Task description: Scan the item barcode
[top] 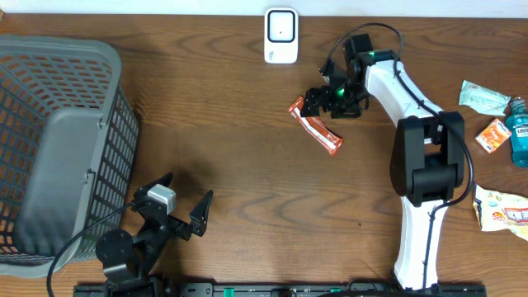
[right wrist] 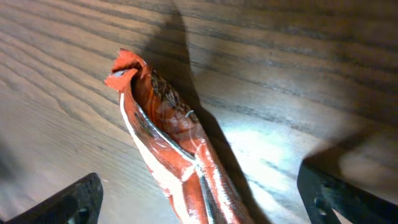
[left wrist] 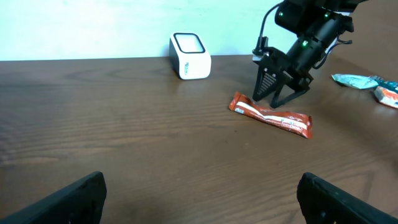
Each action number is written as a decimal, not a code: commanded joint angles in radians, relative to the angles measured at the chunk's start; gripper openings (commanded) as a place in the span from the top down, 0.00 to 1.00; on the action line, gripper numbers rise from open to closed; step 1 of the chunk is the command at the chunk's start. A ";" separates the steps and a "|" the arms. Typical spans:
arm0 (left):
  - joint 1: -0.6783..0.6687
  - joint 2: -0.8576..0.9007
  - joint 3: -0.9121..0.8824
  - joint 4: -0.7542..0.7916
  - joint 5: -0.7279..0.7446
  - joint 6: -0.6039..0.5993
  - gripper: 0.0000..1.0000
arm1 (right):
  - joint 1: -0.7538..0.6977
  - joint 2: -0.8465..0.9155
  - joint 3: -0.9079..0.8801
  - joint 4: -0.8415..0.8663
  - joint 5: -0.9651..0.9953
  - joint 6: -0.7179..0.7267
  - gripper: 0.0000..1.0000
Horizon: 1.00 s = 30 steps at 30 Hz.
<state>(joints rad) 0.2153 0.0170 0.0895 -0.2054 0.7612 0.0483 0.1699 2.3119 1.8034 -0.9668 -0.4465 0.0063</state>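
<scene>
The item, an orange-red snack bar wrapper [top: 315,125], lies flat on the wooden table just below the white barcode scanner [top: 281,35]. My right gripper [top: 327,101] hovers over the wrapper's far end, open, its fingers straddling it without touching. In the right wrist view the wrapper [right wrist: 177,149] runs down between the spread jaws of the right gripper [right wrist: 202,202]. The left wrist view shows the wrapper [left wrist: 270,115], the scanner [left wrist: 189,56] and the right gripper [left wrist: 272,99] above the wrapper. My left gripper [top: 186,190] rests open and empty near the front left [left wrist: 202,199].
A grey plastic basket [top: 58,140] fills the left side. At the right edge lie a green-white packet [top: 483,97], a small orange box [top: 493,134], a blue bottle [top: 518,132] and another packet [top: 502,210].
</scene>
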 commanded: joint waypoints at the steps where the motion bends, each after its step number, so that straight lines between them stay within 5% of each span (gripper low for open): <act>1: 0.002 -0.005 -0.017 -0.022 0.013 -0.005 0.02 | -0.008 0.107 -0.074 0.025 0.148 -0.232 0.01; 6: 0.002 -0.005 -0.017 -0.022 0.013 -0.005 0.02 | 0.026 0.132 -0.117 0.028 0.148 -0.408 0.01; 16: 0.002 -0.005 -0.017 -0.022 0.013 -0.005 0.02 | 0.160 0.146 -0.218 0.074 0.179 -0.426 0.01; 19: 0.002 -0.005 -0.017 -0.022 0.013 -0.005 0.02 | 0.173 0.148 -0.237 0.093 0.180 -0.418 0.11; 24: 0.002 -0.005 -0.017 -0.022 0.013 -0.005 0.02 | 0.158 0.172 -0.246 0.091 0.177 -0.419 0.59; 30: 0.002 -0.005 -0.017 -0.022 0.013 -0.005 0.02 | 0.132 0.181 -0.248 0.043 0.107 -0.497 0.71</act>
<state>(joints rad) 0.2153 0.0170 0.0895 -0.2054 0.7612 0.0483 0.3080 2.2887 1.6871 -0.8562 -0.3534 -0.4469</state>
